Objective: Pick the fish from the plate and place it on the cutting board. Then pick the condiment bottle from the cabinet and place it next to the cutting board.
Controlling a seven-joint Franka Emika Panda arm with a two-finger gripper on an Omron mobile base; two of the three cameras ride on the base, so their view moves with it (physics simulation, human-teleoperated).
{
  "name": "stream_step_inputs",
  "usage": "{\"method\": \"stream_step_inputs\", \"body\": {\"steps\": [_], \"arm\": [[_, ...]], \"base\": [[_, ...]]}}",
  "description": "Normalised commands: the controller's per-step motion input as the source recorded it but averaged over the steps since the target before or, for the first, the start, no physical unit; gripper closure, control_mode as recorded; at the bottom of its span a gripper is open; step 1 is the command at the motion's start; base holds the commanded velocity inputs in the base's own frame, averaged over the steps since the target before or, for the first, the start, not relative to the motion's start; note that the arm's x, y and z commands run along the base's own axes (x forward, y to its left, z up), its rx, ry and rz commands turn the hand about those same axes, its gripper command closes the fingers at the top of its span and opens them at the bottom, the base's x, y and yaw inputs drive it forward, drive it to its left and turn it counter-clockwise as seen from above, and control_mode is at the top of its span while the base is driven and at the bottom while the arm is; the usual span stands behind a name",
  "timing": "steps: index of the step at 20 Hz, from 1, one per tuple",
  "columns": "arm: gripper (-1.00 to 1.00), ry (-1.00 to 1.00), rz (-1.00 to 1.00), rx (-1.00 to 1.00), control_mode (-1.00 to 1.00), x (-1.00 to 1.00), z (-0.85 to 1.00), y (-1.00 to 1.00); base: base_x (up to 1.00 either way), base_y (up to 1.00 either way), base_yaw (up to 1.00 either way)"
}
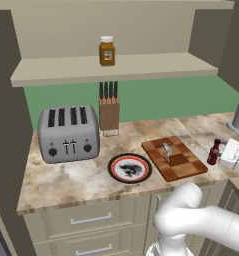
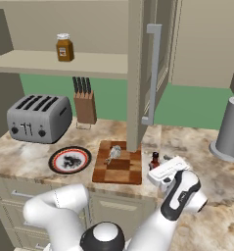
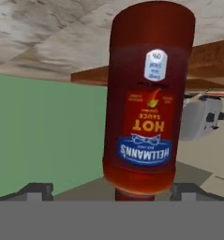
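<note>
On the marble counter [image 1: 66,180], the end effector [image 3: 111,191] stands wide open around the condiment bottle [image 1: 213,152].

Stood close by the cutting board's [image 1: 175,158] right edge — condiment bottle [image 1: 214,152]; lay bare at frame's lower left — countertop [image 1: 66,182] below the toaster [image 1: 68,133].

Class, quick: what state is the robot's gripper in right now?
Gripper: open, jaws wide on either side of the hot sauce bottle, which stands on the counter beside the cutting board.
</note>
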Motion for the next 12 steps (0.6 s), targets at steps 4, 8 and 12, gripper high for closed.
{"method": "stream_step_inputs", "body": {"steps": [4,8,12], "arm": [[-1.00,0.00,0.00,0.00,-1.00,-0.25,0.08,-0.04],[-1.00,0.00,0.00,0.00,-1.00,-0.42,0.00,-0.11],[-1.00,0.00,0.00,0.00,-1.00,-0.45,0.09,-0.04]], "base": [[0.00,0.00,0.00],[0.00,0.00,0.00],[0.00,0.00,0.00]]}}
